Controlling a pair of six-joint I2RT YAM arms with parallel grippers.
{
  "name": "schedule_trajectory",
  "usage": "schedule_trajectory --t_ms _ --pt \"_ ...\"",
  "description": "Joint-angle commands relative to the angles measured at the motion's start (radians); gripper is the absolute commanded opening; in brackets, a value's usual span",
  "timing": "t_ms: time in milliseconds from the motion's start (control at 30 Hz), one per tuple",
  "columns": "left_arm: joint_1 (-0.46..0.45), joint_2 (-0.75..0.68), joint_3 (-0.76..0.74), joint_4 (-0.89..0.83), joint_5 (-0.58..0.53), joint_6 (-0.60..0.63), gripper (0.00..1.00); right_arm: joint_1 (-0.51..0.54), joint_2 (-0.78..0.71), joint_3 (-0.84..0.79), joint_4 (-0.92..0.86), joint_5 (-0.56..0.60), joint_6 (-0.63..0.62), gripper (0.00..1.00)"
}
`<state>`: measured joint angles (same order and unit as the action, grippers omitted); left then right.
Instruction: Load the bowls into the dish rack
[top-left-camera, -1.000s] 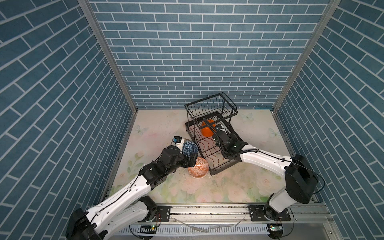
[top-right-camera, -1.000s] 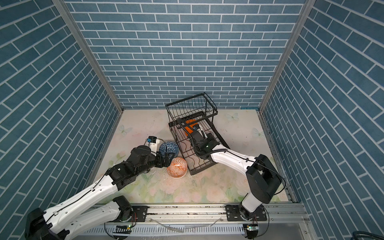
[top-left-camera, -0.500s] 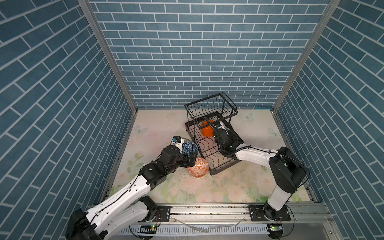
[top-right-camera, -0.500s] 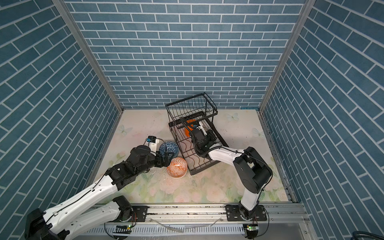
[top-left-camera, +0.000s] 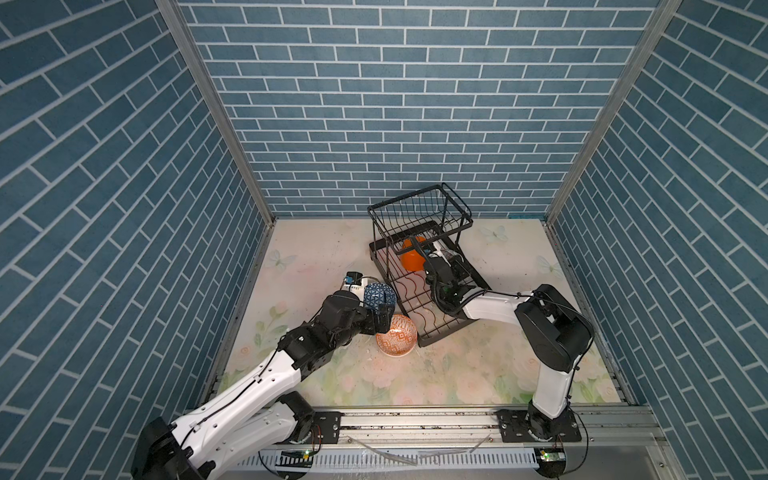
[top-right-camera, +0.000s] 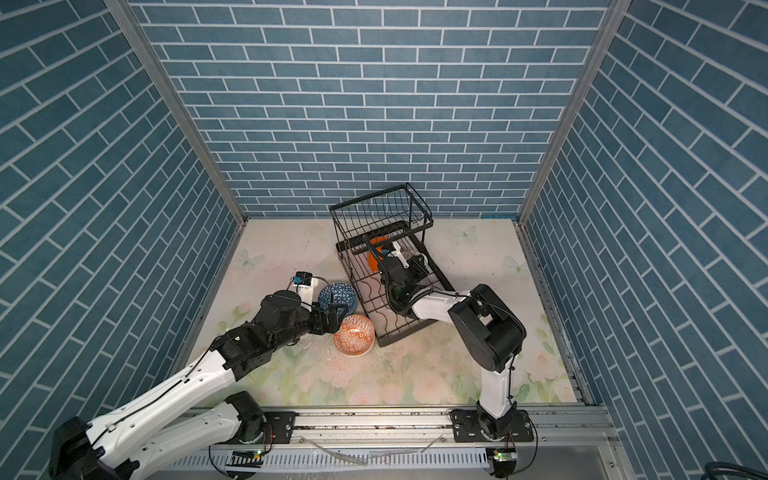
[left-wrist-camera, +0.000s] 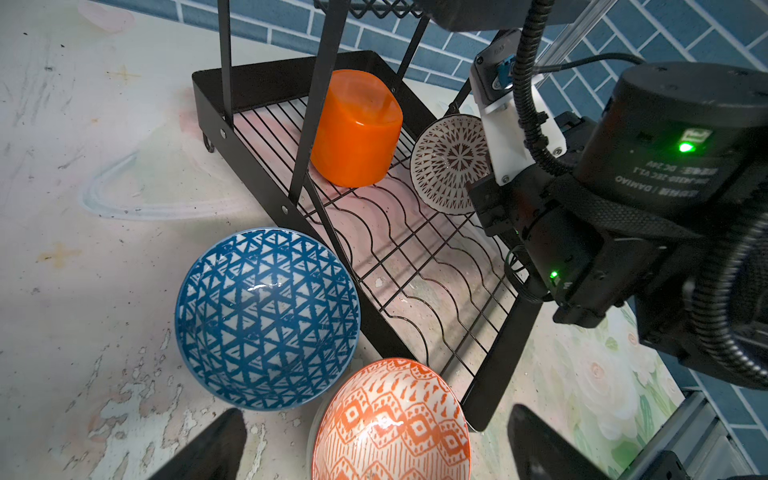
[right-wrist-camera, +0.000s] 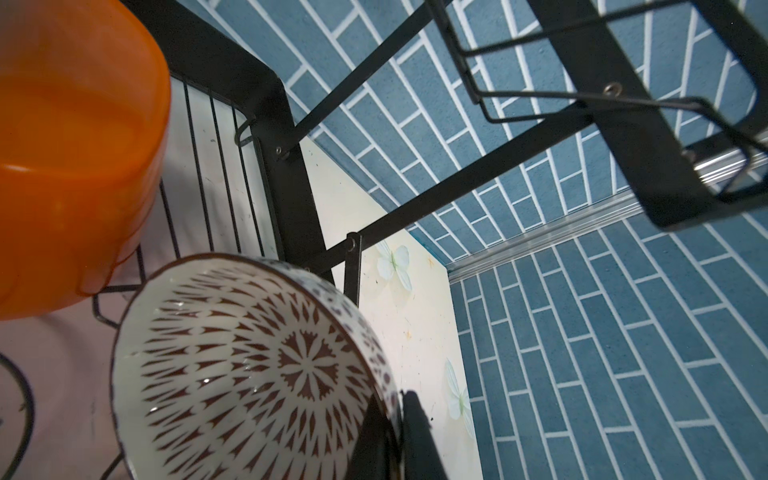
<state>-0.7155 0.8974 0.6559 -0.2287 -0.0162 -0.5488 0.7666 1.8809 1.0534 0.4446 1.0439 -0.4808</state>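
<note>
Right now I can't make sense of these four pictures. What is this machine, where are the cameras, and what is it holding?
It is two robot arms at a table, each ending in a two-fingered gripper. Two pictures look down from overhead, nearly alike; two come from cameras on the wrists. A black wire rack stands on the table, an orange bowl in its lower tray. The right gripper is shut on the rim of a brown bowl, on edge beside it. The left gripper is open and empty, by a red bowl and a blue bowl on the table outside the rack.
</note>
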Motion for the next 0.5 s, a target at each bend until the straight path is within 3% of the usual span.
schedule_trajectory --t_ms 0,467 --pt "0.007 -0.008 0.013 -0.02 -0.015 0.006 1.0 -0.007 0.013 -0.021 0.168 0.053 -0.062 0.0" --pt "0.006 -0.005 0.008 -0.009 -0.006 -0.003 1.0 -0.008 0.102 -0.011 0.311 0.07 -0.152 0.0"
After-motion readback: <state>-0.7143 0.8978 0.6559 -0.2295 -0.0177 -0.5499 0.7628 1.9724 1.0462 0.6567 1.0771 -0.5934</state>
